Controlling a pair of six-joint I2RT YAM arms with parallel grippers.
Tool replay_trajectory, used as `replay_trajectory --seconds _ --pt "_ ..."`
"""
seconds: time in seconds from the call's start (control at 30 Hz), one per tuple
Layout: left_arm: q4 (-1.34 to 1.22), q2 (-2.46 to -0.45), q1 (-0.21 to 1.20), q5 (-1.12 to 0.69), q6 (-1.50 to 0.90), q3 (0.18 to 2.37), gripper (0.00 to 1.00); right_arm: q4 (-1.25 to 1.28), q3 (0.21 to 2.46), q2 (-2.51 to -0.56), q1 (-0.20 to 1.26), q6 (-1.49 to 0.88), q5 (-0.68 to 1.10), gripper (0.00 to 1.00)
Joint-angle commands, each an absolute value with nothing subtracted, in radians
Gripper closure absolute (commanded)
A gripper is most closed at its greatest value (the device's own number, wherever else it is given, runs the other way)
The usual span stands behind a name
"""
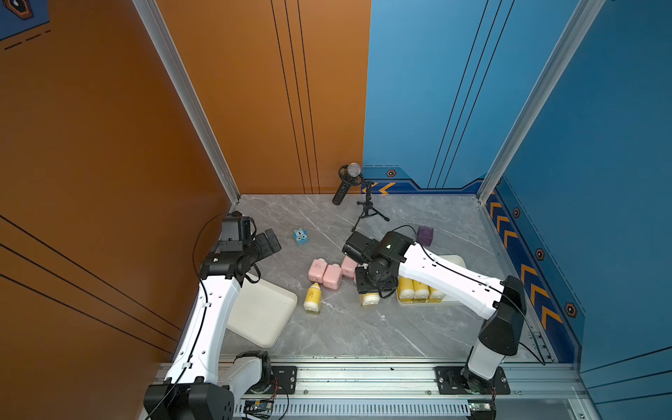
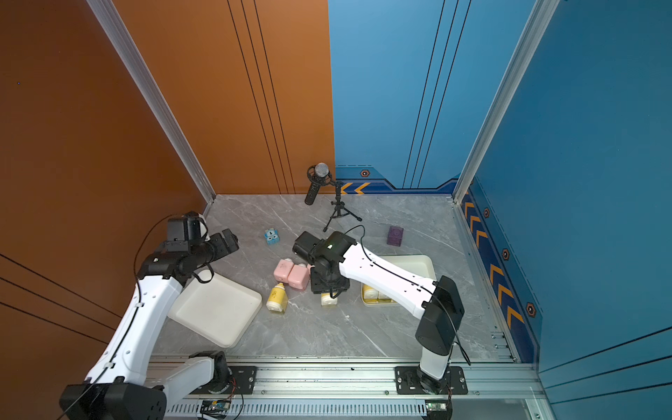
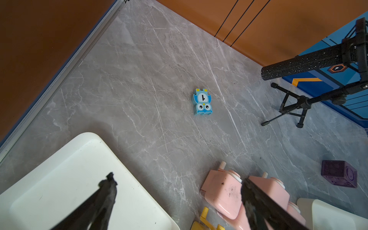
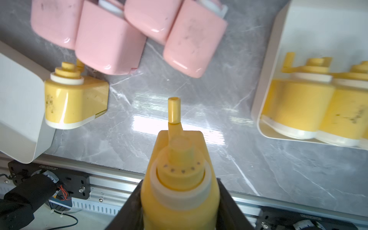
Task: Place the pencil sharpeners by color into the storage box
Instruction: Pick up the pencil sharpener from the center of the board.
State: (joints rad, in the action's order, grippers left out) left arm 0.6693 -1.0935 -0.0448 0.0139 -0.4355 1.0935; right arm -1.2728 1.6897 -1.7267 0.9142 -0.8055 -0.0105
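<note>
While left pincer [image 3: 177,180] gapes wide, right pincer [image 4: 179,199] clamps yellow sharpener [image 4: 180,151].

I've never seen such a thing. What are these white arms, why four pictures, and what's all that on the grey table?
They are two robot arms, each ending in a two-fingered claw. Two pictures look down on the whole table from above; the other two come from cameras on the arms' wrists. The right claw is shut on a yellow pencil sharpener. The left claw is open and empty. On the table lie four pink sharpeners, a loose yellow sharpener, a blue owl-shaped block, a purple cube and a microphone. One white tray holds three yellow sharpeners; nothing shows in the other tray.
</note>
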Motion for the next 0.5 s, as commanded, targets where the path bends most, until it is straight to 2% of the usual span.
replay_trajectory --seconds 0.0,0.2,0.47 --pt "0.658 -1.072 -0.038 0.012 -0.433 1.083 0.02 -1.399 1.660 -1.635 0.810 -0.660 -0.053 0.68" --pt "0.657 -1.075 -0.030 0.016 -0.429 1.083 0.02 -1.505 1.674 -1.566 0.548 -0.482 -0.065 0.68" --pt "0.658 -1.094 -0.019 0.000 -0.423 1.085 0.02 -1.557 1.674 -1.552 0.288 -0.298 -0.054 0.68"
